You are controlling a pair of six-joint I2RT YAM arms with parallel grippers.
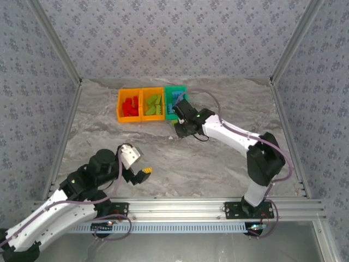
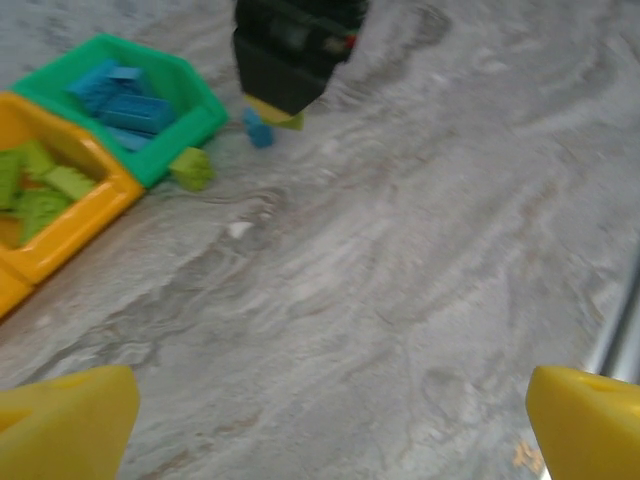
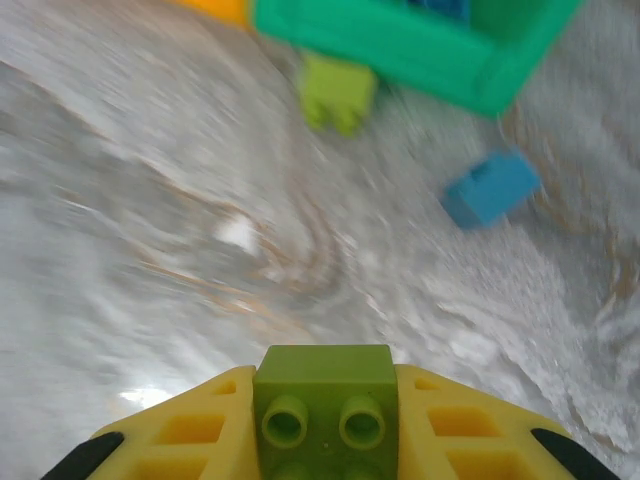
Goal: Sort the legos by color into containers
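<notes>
Carrying step: lime green brick pinched in right gripper (left gripper spread wide, empty). Next: swing over orange bin of greens, then release.

The green bin is blurred, cut off at top.

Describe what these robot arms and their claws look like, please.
Both are alike: the left arm and right arm have smooth white shells between chunky black joints, with a thin pale purple cable running alongside. The left claw and right claw each have two yellow plastic fingers; the right one's show hollow ribbed pockets.
</notes>
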